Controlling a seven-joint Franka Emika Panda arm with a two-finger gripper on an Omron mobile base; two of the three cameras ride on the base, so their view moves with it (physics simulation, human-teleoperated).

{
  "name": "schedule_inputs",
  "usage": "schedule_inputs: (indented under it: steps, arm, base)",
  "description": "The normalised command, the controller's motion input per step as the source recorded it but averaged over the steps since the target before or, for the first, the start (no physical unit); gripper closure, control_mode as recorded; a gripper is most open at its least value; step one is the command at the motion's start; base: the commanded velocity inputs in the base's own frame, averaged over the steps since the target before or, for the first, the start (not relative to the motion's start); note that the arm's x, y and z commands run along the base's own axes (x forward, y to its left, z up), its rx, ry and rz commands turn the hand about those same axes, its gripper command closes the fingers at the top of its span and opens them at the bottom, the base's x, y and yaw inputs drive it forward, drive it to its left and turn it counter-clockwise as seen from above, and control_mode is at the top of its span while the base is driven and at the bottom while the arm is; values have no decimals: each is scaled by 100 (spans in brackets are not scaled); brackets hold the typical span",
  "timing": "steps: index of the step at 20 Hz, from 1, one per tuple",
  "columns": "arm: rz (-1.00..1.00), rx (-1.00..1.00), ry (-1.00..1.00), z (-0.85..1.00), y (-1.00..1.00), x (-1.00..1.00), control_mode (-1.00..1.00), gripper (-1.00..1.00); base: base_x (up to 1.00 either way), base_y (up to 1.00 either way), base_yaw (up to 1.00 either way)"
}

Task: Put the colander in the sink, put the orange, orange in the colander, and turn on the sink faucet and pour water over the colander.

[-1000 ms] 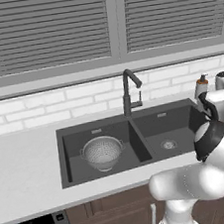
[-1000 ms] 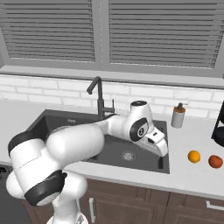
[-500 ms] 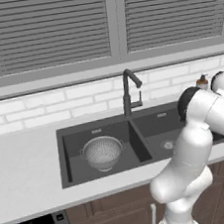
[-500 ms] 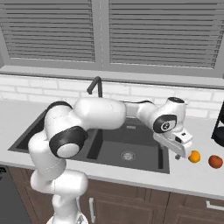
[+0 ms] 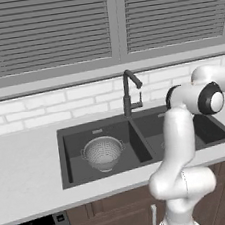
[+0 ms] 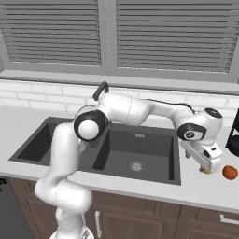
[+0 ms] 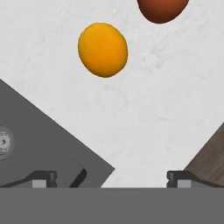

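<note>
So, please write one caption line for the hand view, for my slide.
Open end effector hovering above the counter beside the sink, two round fruits ahead.

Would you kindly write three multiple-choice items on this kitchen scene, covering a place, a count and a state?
1. Where does the colander sit?
A. in the sink's left basin
B. on the counter
C. on the windowsill

2. How many round fruits lie on the counter ahead of the pincer?
A. one
B. two
C. four

3. How is the pincer?
A. shut on a fruit
B. open and empty
C. shut on the faucet lever

Key: 1 A, the left base view shows it in the left basin of the sink. 2 B, the hand view shows two. 3 B, its tips stand wide apart with nothing between.
</note>
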Motion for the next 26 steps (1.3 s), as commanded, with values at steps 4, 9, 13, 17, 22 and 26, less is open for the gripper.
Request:
schedule_inputs:
  steps: [4, 9, 13, 17, 22, 26]
  arm:
    - [-15, 10, 0, 0, -28, 25, -100, -100]
    - [-17, 1, 1, -3, -24, 8, -100, -100]
    - [-15, 0, -2, -22, -3, 0, -100, -100]
    - [-17, -9, -10, -25, 26, 0, -100, -100]
    - [-28, -17, 0, -23, 40, 7, -100, -100]
    - [-29, -24, 0, -28, 40, 12, -100, -100]
  base:
    - [0, 0, 0]
    - [0, 0, 0]
    - [0, 0, 0]
    - [0, 0, 0]
    - [0, 0, 0]
    - [0, 0, 0]
